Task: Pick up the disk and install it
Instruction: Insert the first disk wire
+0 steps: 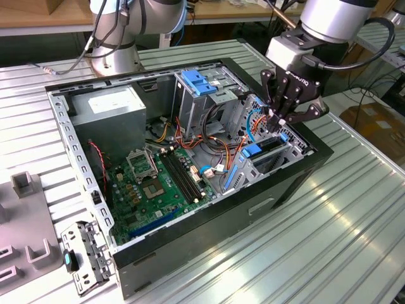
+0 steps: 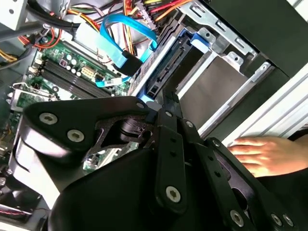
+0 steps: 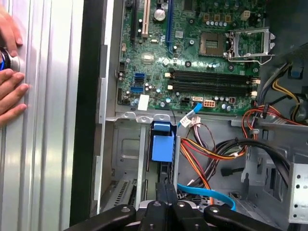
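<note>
**Inspector:** Foreground, exterior view?
**Assessor:** A ribbed silver metal table (image 1: pixel 316 244) carries an open black computer case (image 1: pixel 209 237) at centre frame. In the second wrist view a person's hand (image 2: pixel 267 154) rests on the table just outside the case wall.
**Inspector:** Inside the case?
**Assessor:** There is a green motherboard (image 1: pixel 158 183) at lower centre. A bare metal drive cage (image 1: pixel 259 172) sits toward the exterior view's right.
**Inspector:** The disk?
**Assessor:** The disk (image 3: pixel 161 144), a flat metal hard drive with blue plastic rails, stands on edge in that cage, between its walls.
**Inspector:** Gripper?
**Assessor:** The black articulated gripper (image 1: pixel 277 119) is high on the exterior view's right, directly over the disk. Its fingers are drawn together with no gap visible — contact with the disk cannot be confirmed.
**Inspector:** Farther back?
**Assessor:** A grey power-supply box (image 1: pixel 114 111) at upper left and a blue plastic bracket (image 1: pixel 199 82) at upper centre.
</note>
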Motion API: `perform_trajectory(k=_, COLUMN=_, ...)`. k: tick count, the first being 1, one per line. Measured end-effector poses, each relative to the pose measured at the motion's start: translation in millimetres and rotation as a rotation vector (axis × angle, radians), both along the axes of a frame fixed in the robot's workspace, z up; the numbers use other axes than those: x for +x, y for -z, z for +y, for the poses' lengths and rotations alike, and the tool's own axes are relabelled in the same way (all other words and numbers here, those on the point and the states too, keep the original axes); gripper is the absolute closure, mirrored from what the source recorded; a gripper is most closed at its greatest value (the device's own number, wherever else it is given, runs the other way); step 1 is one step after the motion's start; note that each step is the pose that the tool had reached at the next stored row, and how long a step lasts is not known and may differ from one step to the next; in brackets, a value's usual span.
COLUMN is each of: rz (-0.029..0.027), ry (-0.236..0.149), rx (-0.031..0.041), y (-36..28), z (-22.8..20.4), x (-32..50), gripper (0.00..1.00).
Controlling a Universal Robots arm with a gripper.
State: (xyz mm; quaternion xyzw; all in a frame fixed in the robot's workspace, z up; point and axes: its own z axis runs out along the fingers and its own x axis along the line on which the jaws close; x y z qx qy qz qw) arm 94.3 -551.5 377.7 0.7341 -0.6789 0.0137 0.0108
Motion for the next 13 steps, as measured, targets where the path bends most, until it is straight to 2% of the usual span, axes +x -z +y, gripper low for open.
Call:
perform_trajectory(k=3, rz=0.0000, ry=-0.014, rx=0.0001, y=-4.8, z=0.2, x=1.1, gripper=0.89)
perform_trajectory(k=9, rz=0.0000, ry=-0.067, rx=0.0001, y=-4.0, z=0.3, x=7.7, gripper=0.89)
perform_trajectory(k=13, rz=-0.0001, ry=-0.084, rx=0.0000, y=-3.7, z=0.8, x=17.8, gripper=0.89)
